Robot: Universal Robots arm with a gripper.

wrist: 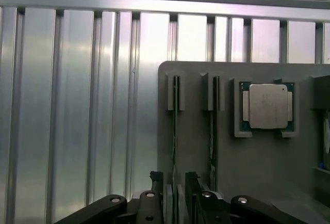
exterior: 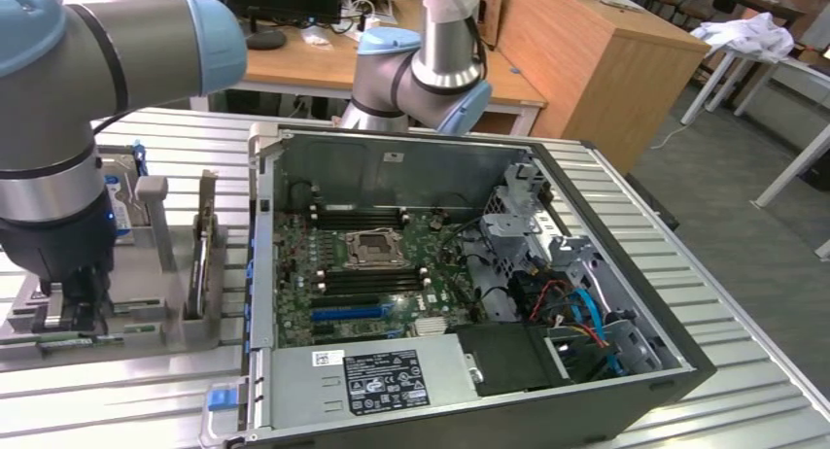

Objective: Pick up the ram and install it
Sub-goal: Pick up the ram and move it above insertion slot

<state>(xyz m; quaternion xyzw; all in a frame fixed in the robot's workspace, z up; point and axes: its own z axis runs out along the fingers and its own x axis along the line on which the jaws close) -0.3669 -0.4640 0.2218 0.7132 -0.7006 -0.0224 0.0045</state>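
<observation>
Wrist view shows the tool part open, with its 2 dark fingers standing on either side of the ram. There is a small gap at each side, so the stick is between them but not clamped. The ram is a thin green stick that stands on its long edge in a narrow slot of a grey holder. Just beside it, in a parallel slot of the same holder, stands a 2nd stick of the same kind. Further along the holder, a square silver processor chip lies flat in its own recess, apart from both sticks. The holder rests on a ribbed metal tabletop.

In the exterior view the tool is low over the holder at the exterior view's left, at the end of a grey arm with blue joint caps. Behind the arm, a hard drive with a blue and white label stands upright in the holder. An open computer case lies on the tabletop just beside the holder, toward the exterior view's right. Inside it the motherboard lies flat, with a processor socket in the middle and black memory slots on both sides of it. A 2nd arm stands behind the case.
</observation>
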